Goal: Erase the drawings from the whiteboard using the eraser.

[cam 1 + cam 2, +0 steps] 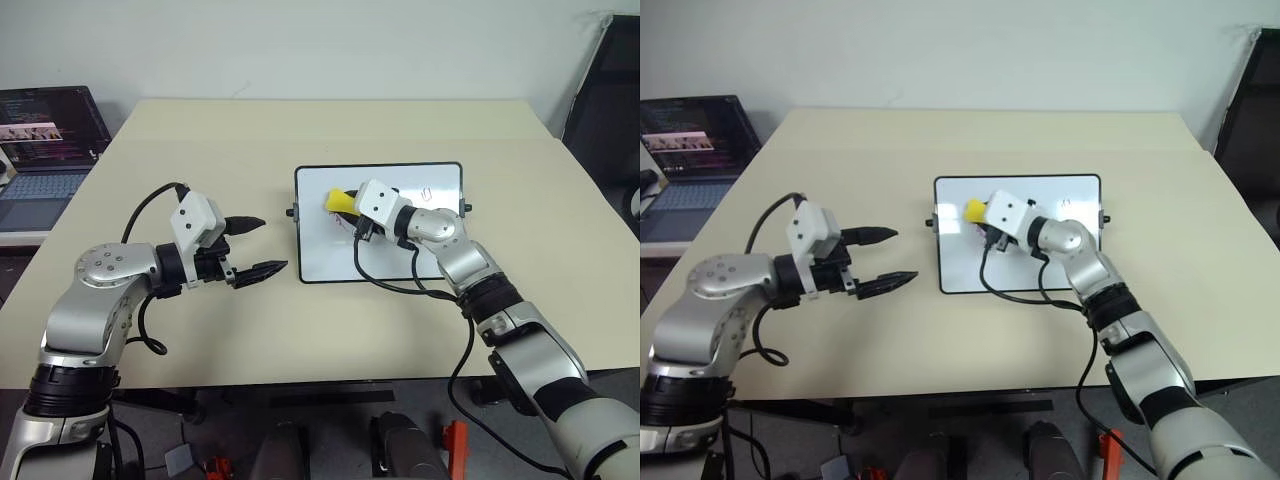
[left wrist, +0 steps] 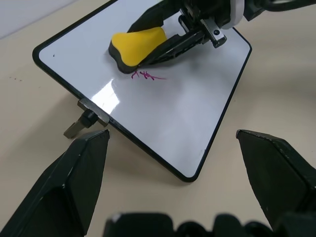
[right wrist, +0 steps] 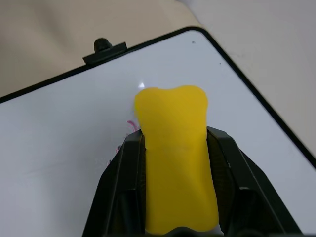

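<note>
Right pincer [image 2: 148, 47] presses eraser [image 2: 136, 44] on whiteboard [image 2: 173, 113] beside drawings [image 2: 147, 76].

eraser [image 3: 177, 158]: near end cut off by the right wrist view's lower edge; its sides are covered by the right gripper's [image 3: 177, 143] fingers [image 3: 123, 187].
drawings [image 2: 147, 75]: partly hidden under the eraser; in the right wrist view just a few red strokes peek out beside it. The scribble's shape is too small to tell.
mark [image 1: 426, 191]: red, on the whiteboard [image 1: 330, 250] beyond the gripper, too small to read.
whiteboard: its middle is covered by the right arm in the head views; cut off by the edges of the right wrist view.
laptop [image 1: 45, 150]: cut off by the left edge.
</note>
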### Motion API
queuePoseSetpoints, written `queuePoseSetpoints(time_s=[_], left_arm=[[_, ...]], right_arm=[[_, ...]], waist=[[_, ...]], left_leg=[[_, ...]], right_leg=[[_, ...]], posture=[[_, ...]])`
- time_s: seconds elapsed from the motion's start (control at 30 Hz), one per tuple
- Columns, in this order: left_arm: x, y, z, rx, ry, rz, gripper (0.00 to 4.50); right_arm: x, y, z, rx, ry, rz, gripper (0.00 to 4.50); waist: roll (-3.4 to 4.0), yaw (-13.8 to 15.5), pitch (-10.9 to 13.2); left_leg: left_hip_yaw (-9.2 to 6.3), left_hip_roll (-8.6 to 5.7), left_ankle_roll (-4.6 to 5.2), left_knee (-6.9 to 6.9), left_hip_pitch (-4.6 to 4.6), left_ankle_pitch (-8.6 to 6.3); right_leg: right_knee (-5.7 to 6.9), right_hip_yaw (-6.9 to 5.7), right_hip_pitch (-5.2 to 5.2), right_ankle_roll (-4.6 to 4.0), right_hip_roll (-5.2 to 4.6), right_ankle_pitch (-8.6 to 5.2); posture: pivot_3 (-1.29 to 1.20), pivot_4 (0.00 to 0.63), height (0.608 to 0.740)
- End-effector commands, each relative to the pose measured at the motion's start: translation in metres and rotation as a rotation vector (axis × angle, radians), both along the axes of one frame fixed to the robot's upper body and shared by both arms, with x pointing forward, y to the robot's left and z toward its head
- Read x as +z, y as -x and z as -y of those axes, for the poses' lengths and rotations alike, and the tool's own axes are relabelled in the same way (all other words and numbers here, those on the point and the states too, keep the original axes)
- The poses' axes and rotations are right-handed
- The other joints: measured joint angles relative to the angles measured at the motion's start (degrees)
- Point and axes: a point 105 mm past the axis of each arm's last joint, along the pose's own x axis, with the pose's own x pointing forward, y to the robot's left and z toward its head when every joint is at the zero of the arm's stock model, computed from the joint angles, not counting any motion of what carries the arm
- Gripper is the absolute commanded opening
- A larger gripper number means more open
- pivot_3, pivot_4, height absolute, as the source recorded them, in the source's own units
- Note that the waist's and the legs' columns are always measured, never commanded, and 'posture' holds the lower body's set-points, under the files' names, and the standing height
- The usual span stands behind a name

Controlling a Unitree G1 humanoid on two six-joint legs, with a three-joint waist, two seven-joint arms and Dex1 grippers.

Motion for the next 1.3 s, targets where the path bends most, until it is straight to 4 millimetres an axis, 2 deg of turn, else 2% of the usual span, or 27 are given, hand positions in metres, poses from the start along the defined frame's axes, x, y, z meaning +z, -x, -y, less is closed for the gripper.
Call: queuePoseSetpoints(time_s=[0.03,0.2,0.3,0.43,0.6,0.7,0.83,0.93,1.07,1.13,1.23,1.27,1.3], left_arm=[[0.014,0.004,0.001,-0.004,-0.002,0.053,4.50],[0.013,0.004,0.000,0.000,-0.004,0.046,4.50],[0.013,0.003,0.000,0.002,-0.008,0.044,4.50],[0.014,0.002,0.000,-0.001,-0.012,0.044,4.50],[0.015,-0.002,0.002,-0.013,-0.014,0.047,4.50],[0.015,-0.004,0.003,-0.018,-0.018,0.048,4.50],[0.017,-0.006,0.004,-0.025,-0.018,0.051,4.50],[0.017,-0.007,0.006,-0.033,-0.019,0.051,4.50],[0.016,-0.010,0.008,-0.047,-0.022,0.049,4.50],[0.017,-0.011,0.010,-0.053,-0.022,0.052,4.50],[0.020,-0.011,0.012,-0.062,-0.018,0.061,4.50],[0.021,-0.012,0.013,-0.061,-0.022,0.067,4.50],[0.024,-0.016,0.014,-0.048,-0.026,0.094,4.50]], right_arm=[[0.002,-0.006,-0.001,-0.010,0.018,0.005,1.33],[-0.046,0.013,0.000,0.090,0.130,-0.146,1.33],[-0.063,0.023,0.006,0.126,0.157,-0.213,1.33],[-0.060,0.017,0.016,0.078,0.132,-0.203,1.33],[-0.023,-0.016,0.033,-0.111,0.042,-0.067,1.32],[-0.019,-0.021,0.038,-0.145,0.036,-0.048,1.32],[-0.034,-0.014,0.036,-0.104,0.058,-0.090,1.32],[-0.059,0.008,0.029,0.011,0.105,-0.180,1.32],[-0.075,0.028,0.034,0.078,0.195,-0.209,1.32],[-0.069,0.032,0.034,0.081,0.158,-0.217,1.32],[-0.038,0.034,0.037,0.069,0.050,-0.181,1.32],[-0.023,0.034,0.040,0.055,-0.001,-0.160,1.32],[0.012,0.038,0.047,0.053,-0.124,-0.141,1.32]], waist=[[0.00,-0.05,0.00],[-0.04,0.03,-0.03],[-0.04,0.04,-0.04],[-0.04,0.04,-0.04],[-0.04,0.17,-0.03],[-0.10,0.21,-0.07],[-0.12,0.15,-0.08],[-0.15,0.22,-0.10],[-0.15,0.16,-0.10],[-0.15,0.17,-0.10],[-0.14,0.18,-0.09],[-0.14,0.19,-0.09],[-0.11,0.21,-0.06]], left_leg=[[0.00,0.00,0.00,0.00,0.02,0.00],[-0.03,0.00,0.00,0.01,0.07,0.00],[-0.04,0.00,0.00,0.02,0.18,0.00],[-0.03,0.00,0.00,0.05,0.27,0.01],[-0.04,0.02,0.05,0.12,0.36,0.16],[-0.03,0.01,0.11,0.14,0.36,0.32],[-0.02,0.02,0.11,0.13,0.36,0.32],[-0.05,0.04,0.11,0.09,0.36,0.32],[-0.04,0.04,0.11,0.05,0.35,0.31],[-0.03,0.04,0.11,0.05,0.35,0.31],[-0.05,0.05,0.11,0.07,0.36,0.32],[-0.05,0.06,0.11,0.07,0.33,0.32],[-0.05,0.06,0.11,0.07,0.30,0.32]], right_leg=[[0.02,0.00,0.00,0.00,0.00,0.00],[0.03,-0.01,0.06,-0.01,0.01,0.00],[0.04,-0.02,0.17,-0.01,0.01,0.00],[0.09,-0.01,0.23,-0.01,0.02,0.01],[0.11,0.00,0.31,0.10,0.07,0.08],[0.08,0.02,0.32,-0.07,0.07,0.11],[0.08,0.05,0.31,0.04,0.09,0.17],[0.07,0.02,0.31,0.14,0.10,0.21],[0.04,0.03,0.31,0.15,0.10,0.20],[0.05,0.03,0.30,0.15,0.11,0.20],[0.08,0.03,0.30,0.16,0.13,0.21],[0.08,0.03,0.28,0.16,0.13,0.21],[0.07,0.03,0.25,0.16,0.13,0.21]], posture=[[0.00,0.150,0.740],[0.00,0.150,0.740],[0.00,0.150,0.740],[0.00,0.150,0.740],[0.00,0.150,0.740],[0.00,0.150,0.740],[0.00,0.150,0.740],[0.00,0.150,0.740],[0.00,0.150,0.740],[0.00,0.150,0.740],[0.00,0.150,0.740],[0.00,0.150,0.740],[0.00,0.150,0.740]])
